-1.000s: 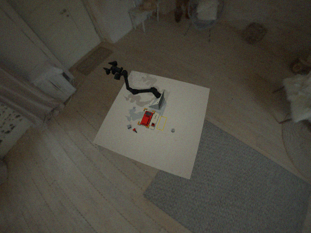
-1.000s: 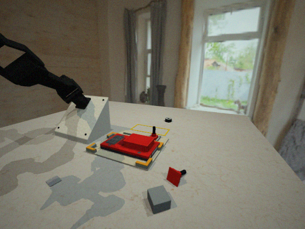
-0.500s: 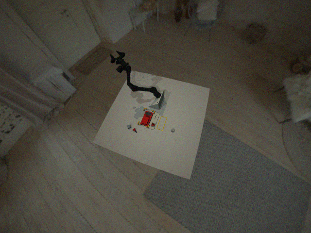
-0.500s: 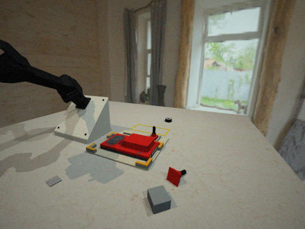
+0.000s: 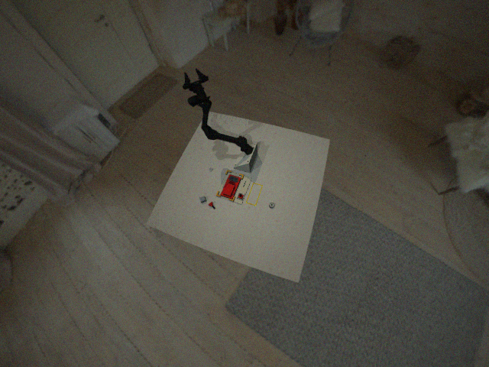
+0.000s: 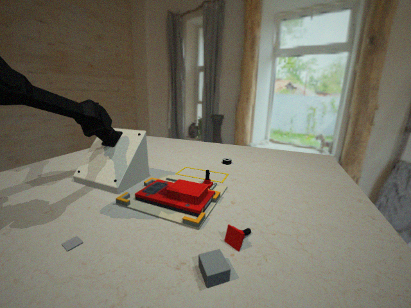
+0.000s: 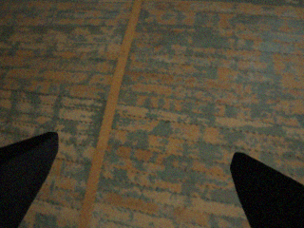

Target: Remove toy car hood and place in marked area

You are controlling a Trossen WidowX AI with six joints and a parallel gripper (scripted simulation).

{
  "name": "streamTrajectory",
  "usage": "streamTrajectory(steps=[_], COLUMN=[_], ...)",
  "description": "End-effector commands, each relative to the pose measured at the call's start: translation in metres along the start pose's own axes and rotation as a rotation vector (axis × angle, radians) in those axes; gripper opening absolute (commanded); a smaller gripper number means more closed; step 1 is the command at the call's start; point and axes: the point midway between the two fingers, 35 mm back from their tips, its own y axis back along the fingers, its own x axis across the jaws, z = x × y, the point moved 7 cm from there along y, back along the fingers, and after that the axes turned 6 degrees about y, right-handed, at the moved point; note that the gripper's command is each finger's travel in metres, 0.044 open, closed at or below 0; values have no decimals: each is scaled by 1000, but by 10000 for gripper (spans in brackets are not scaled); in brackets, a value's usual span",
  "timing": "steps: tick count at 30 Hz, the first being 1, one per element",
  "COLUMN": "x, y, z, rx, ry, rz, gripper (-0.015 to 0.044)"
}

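Note:
The red toy car (image 5: 230, 186) (image 6: 175, 195) sits between orange corner pieces on a pale tray (image 5: 245, 185) (image 6: 146, 208). It has a raised red block (image 6: 188, 189) and a dark grey patch (image 6: 155, 187); I cannot tell for sure which part is the hood. A small red part with an upright black knob (image 5: 240, 196) (image 6: 207, 175) stands at the tray's far side. The marked area, a yellow outline (image 5: 259, 195) (image 6: 225, 178), lies beside the tray with nothing in it. My gripper (image 5: 191, 71) (image 7: 147, 150) is open and empty, far from the car, outside the exterior view.
A white wedge-shaped base (image 5: 250, 161) (image 6: 134, 165) carries the arm beside the tray. A red piece with a black peg (image 5: 212, 205) (image 6: 234, 237), a grey block (image 5: 202, 199) (image 6: 214, 267), a flat grey piece (image 5: 211, 169) (image 6: 72, 243) and a black ring (image 5: 271, 205) (image 6: 227, 161) lie around.

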Motion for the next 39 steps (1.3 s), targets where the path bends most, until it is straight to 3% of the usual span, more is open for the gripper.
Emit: streamTrajectory(steps=[1, 20, 39], x=[8, 2, -47], y=[1, 51, 170], z=[-30, -167, -278], rx=[117, 686, 1298], ry=[9, 96, 167], rz=[15, -34, -203], gripper=[440, 440, 440])
